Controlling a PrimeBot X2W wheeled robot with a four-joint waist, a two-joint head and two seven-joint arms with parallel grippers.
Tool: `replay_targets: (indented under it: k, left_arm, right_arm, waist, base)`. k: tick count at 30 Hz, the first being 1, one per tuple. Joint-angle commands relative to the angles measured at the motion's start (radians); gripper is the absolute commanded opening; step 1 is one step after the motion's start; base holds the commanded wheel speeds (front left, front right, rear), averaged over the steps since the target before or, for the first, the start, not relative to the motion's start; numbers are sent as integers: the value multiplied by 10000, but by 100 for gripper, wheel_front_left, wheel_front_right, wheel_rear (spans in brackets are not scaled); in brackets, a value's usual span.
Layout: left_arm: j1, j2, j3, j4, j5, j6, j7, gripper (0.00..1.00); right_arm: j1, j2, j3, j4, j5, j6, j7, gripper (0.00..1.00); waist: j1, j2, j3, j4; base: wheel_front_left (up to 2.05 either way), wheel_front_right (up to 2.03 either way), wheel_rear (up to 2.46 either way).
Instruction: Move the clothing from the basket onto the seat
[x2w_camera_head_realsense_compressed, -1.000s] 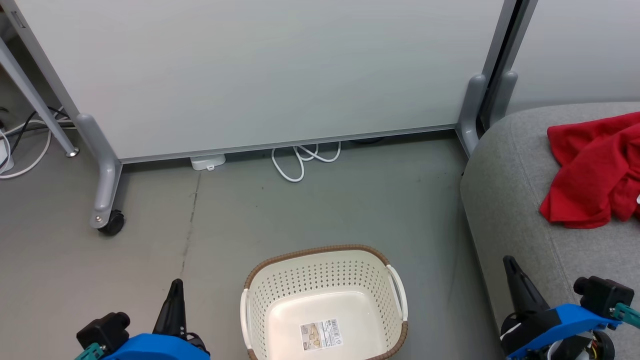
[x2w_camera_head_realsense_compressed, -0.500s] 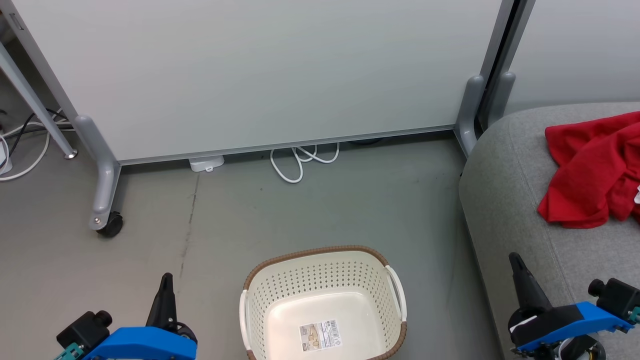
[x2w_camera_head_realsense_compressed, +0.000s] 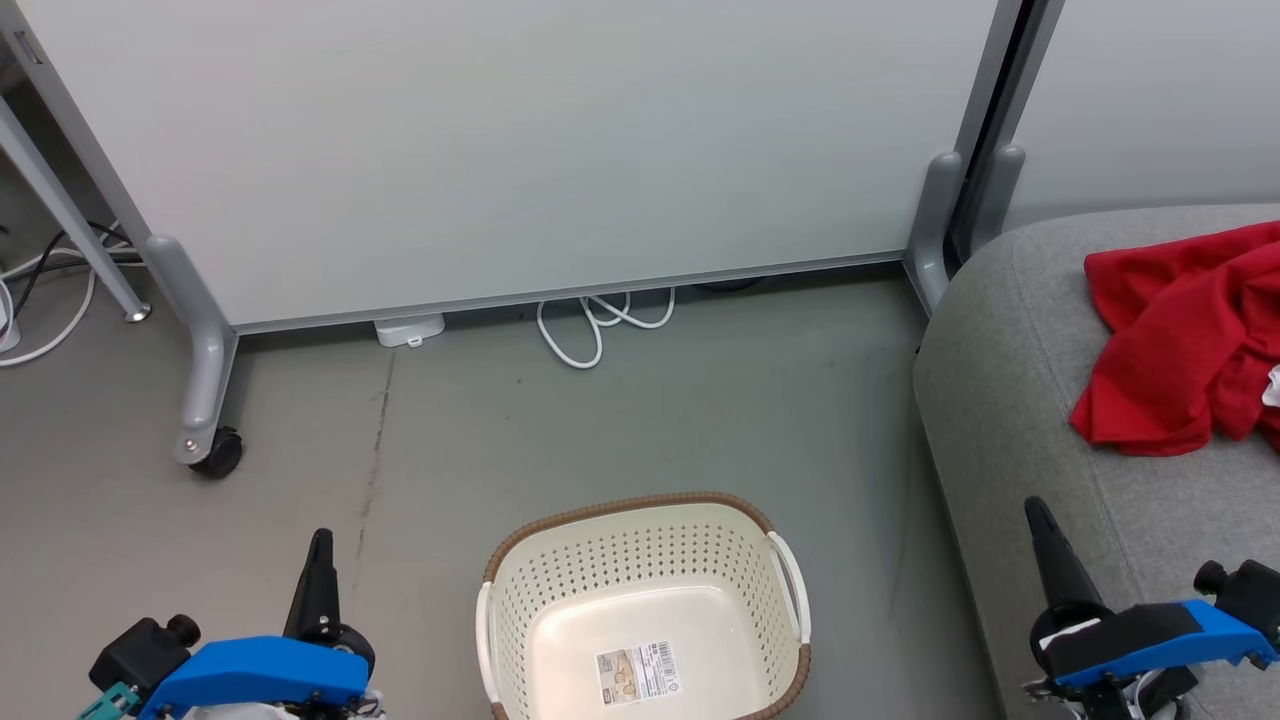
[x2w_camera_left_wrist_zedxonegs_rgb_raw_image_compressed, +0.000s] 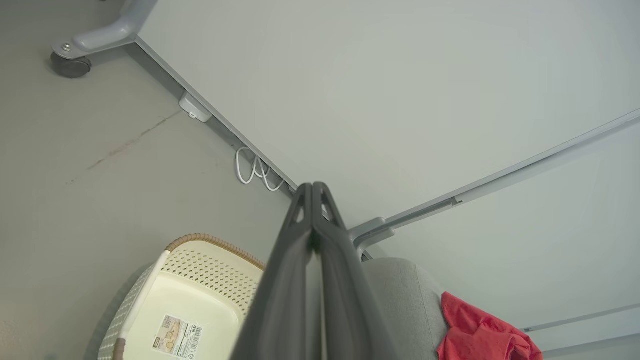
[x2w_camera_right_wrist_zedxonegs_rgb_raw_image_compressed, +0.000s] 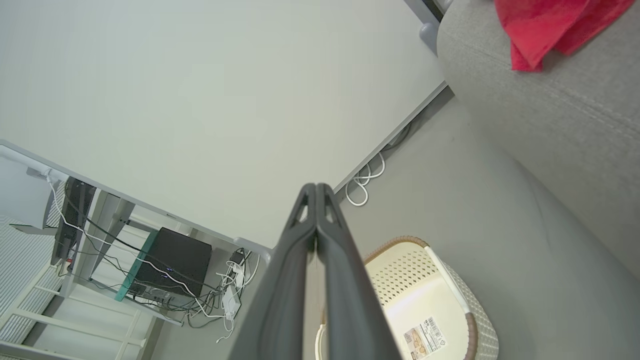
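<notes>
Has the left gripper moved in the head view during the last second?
Yes. The left gripper has drifted to the left, away from the basket, whose own place in that view has hardly changed.

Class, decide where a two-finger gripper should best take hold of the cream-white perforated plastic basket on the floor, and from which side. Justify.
Likely the white side handle of the cream-white perforated plastic basket, from above: it stands upright and empty, and the thin handle arches along the rim, narrow enough to pinch.

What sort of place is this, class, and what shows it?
Probably an office or lab: a pale wheeled partition panel, a coiled white floor cable, and a black boxy wired-up device.
</notes>
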Motion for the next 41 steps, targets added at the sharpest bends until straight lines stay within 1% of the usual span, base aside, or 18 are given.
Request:
replay_targets:
  k: [1, 17, 41]
  left_arm:
    - [-263, 8, 111, -191, -301, -8, 101, 0]
    - [-339, -63, 456, -507, -1904, -11, 596, 0]
    - [-418, -151, 845, -860, -3718, -16, 1161, 0]
  right_arm:
    - [-275, 2, -48, -143, 375, 3, 32, 0]
    - [-340, 36, -160, -169, 2222, 3, 254, 0]
    - [-409, 74, -283, -191, 4300, 3, 515, 0]
  waist:
    - [0, -1, -4, -6]
    - [0, -1, -39, -62]
    - [0, -1, -86, -139]
  base:
    - [0, 0, 0]
    - [0, 0, 0]
    - [0, 0, 0]
